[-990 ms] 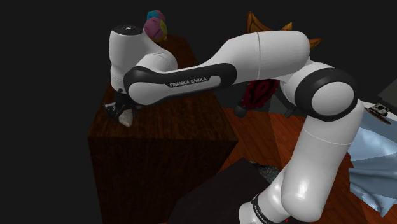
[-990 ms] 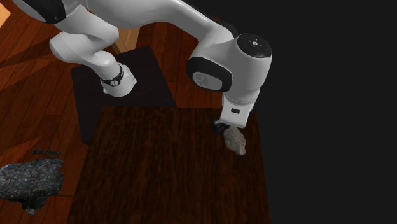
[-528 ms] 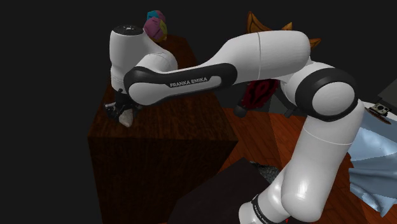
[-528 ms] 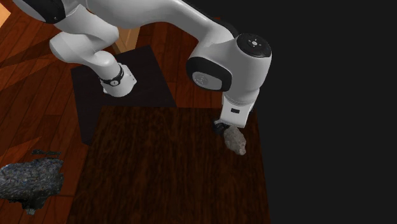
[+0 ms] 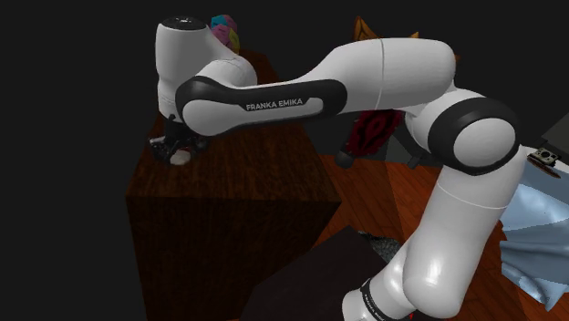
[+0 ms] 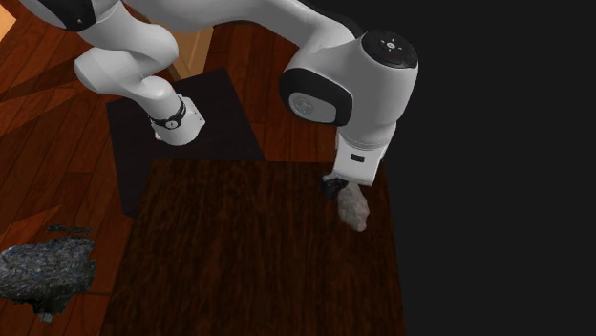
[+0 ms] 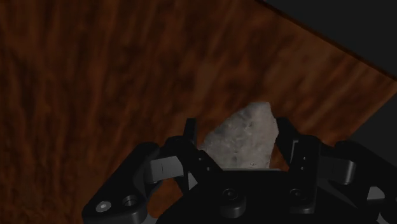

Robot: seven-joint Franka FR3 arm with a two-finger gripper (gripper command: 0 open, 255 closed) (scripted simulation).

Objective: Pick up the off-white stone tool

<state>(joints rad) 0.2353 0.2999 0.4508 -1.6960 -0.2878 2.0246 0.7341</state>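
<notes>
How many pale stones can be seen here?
1. The stone is clasped in the gripper, near the wooden table's edge at the second exterior view's right. The arm covers some tabletop, so another could be hidden.

"FRANKA EMIKA", white letters, on dark forearm link (image 5: 278, 103).
</notes>
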